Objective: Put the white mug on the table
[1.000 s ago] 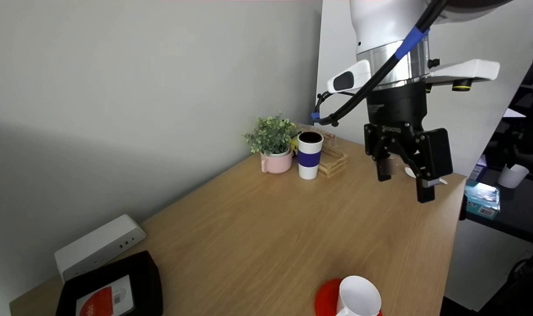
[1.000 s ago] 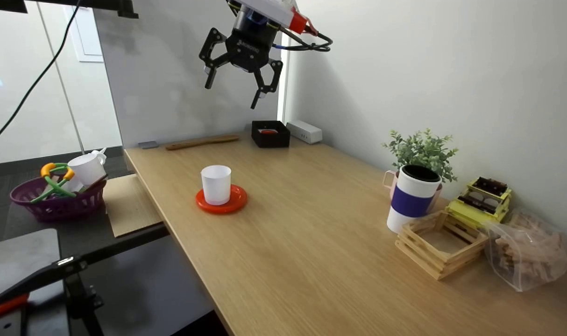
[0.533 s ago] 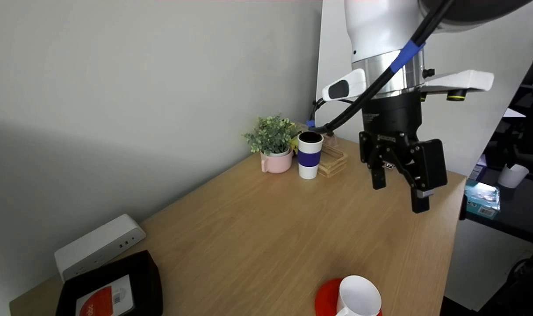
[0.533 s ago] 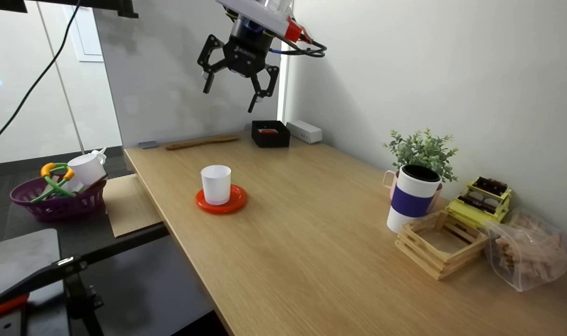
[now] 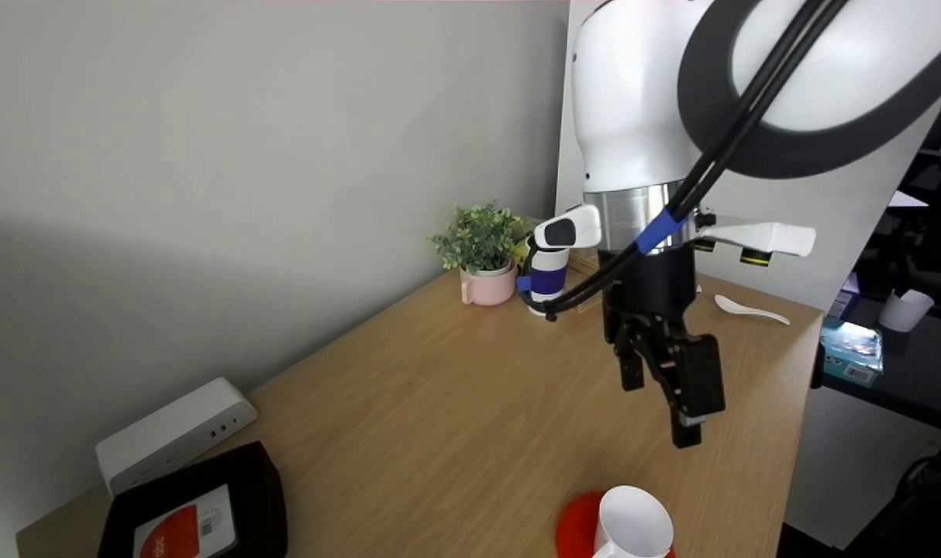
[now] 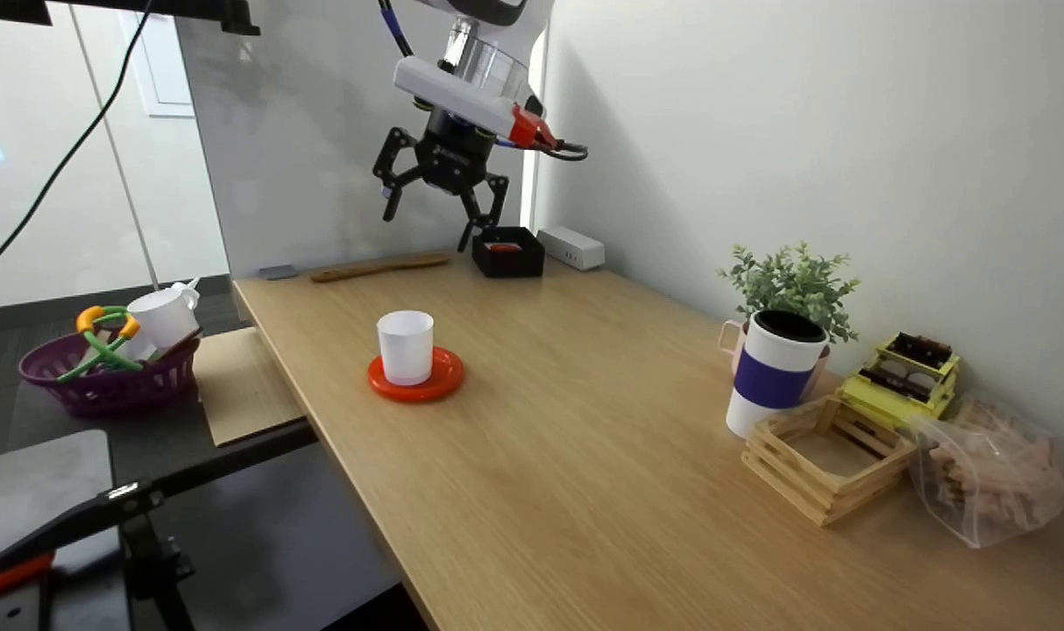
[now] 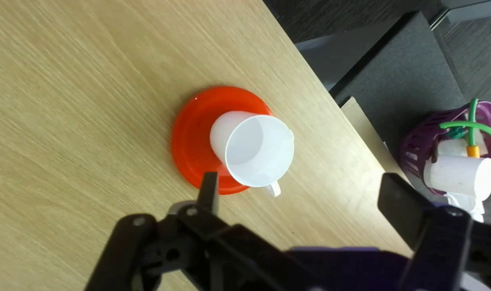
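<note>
The white mug (image 5: pixel 635 521) stands upright on the round red plate (image 5: pixel 575 528) near the edge of the table (image 5: pixel 439 418). The white mug (image 6: pixel 405 347) also shows on the red plate (image 6: pixel 447 377) in an exterior view. In the wrist view the white mug (image 7: pixel 253 149) shows its open top, with its handle at lower right, and sits on the red plate (image 7: pixel 189 145). My gripper (image 5: pixel 659 409) is open and empty in the air above the table, apart from the mug. Its fingers (image 7: pixel 300 180) are spread wide in the wrist view, the mug ahead of them and nearer the left finger.
A banded cup (image 6: pixel 769 377), potted plant (image 6: pixel 795 285) and wooden crate (image 6: pixel 830 460) stand along the wall. A black box (image 6: pixel 507 252) and white power box (image 6: pixel 571 247) are at the far end. A spoon (image 5: pixel 749 310) lies near the edge. A purple basket (image 6: pixel 111 386) is beyond the table.
My gripper has come down toward the table and closer to the mug, still open. In an exterior view the arm now partly covers the banded cup. The mug and plate have not moved.
</note>
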`<state>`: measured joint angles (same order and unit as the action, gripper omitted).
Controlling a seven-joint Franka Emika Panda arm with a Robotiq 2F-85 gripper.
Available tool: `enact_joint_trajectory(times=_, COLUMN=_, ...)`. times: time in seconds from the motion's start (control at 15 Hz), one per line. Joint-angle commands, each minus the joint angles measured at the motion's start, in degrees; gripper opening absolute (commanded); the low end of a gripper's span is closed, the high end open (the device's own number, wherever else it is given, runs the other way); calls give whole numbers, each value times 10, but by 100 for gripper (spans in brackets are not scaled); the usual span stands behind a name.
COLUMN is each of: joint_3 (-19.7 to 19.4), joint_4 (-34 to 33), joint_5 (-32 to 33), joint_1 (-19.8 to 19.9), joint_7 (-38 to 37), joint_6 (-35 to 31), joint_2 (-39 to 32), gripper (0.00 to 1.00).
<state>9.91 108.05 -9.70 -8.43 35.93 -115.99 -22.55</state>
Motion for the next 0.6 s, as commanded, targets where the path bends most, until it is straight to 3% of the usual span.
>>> enact_joint_trajectory(times=0.0, joint_3=16, joint_4=-30, joint_5=-5, joint_1=8, joint_7=-28, joint_6=-22, joint_2=-43, gripper=100)
enact_joint_trajectory(times=0.53, joint_3=23, joint_4=-25, joint_5=8, joint_1=11, joint_7=-35, joint_6=-15, joint_2=-47, gripper=100)
